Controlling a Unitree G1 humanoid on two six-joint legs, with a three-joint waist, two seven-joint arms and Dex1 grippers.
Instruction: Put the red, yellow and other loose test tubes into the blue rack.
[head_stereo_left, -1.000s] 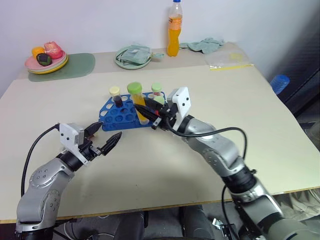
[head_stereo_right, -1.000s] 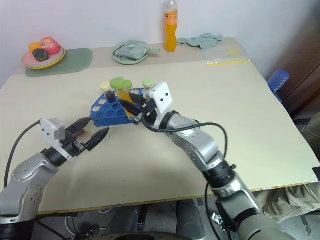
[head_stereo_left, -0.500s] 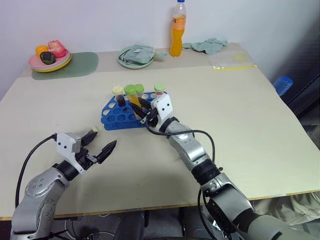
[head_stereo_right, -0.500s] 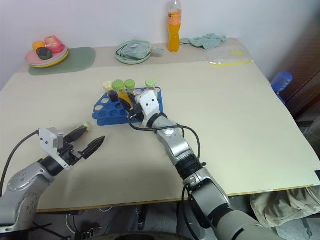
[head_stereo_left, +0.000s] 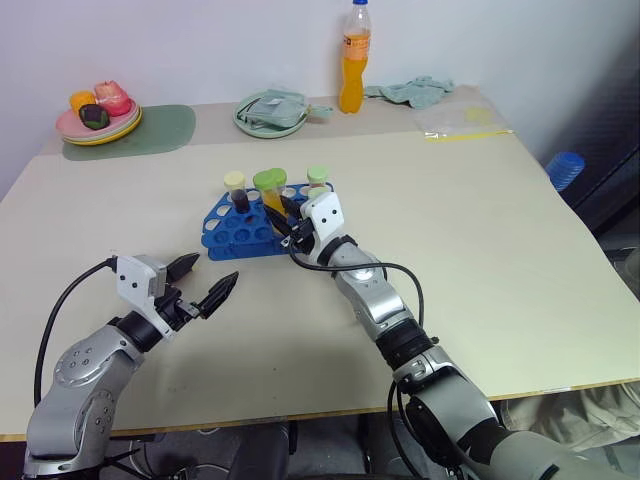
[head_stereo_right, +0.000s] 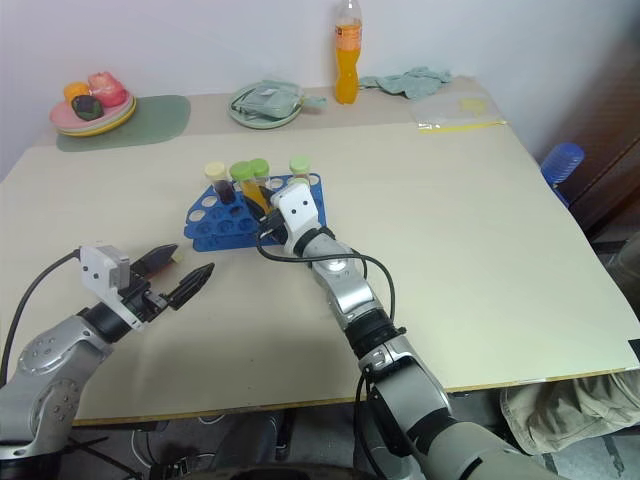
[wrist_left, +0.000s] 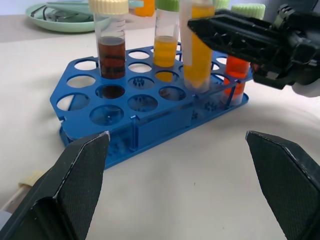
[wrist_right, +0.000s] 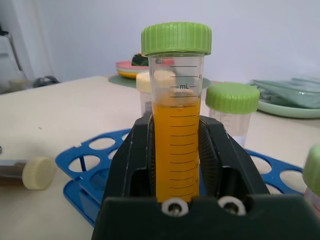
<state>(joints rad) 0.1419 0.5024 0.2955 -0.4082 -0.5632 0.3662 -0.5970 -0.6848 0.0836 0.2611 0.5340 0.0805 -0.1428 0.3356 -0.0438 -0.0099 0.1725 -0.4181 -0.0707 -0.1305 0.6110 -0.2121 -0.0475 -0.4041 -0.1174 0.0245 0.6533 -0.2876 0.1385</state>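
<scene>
The blue rack (head_stereo_left: 228, 232) stands mid-table. In it stand a dark brown tube with a cream cap (wrist_left: 111, 47), a yellow tube with a green cap (wrist_left: 165, 47) and a red-orange tube (wrist_left: 236, 67). My right gripper (wrist_right: 176, 130) is shut on another yellow test tube with a green cap (wrist_right: 176, 155). That tube is upright, its lower end in a front hole of the rack (wrist_left: 197, 85). A loose cream-capped tube (wrist_right: 36, 173) lies on the table beside the rack, close to my left gripper (head_stereo_left: 212, 272). The left gripper is open and holds nothing.
At the table's far edge stand an orange drink bottle (head_stereo_left: 350, 60), a green plate with a cloth (head_stereo_left: 272, 112), a plate of fruit (head_stereo_left: 95, 115) on a green mat (head_stereo_left: 160, 130), a crumpled cloth (head_stereo_left: 415, 90) and a plastic bag (head_stereo_left: 460, 120).
My right gripper has carried the yellow tube to the left and down, from tilted over the rack's front to upright in a hole. The left gripper has stayed in place, open.
</scene>
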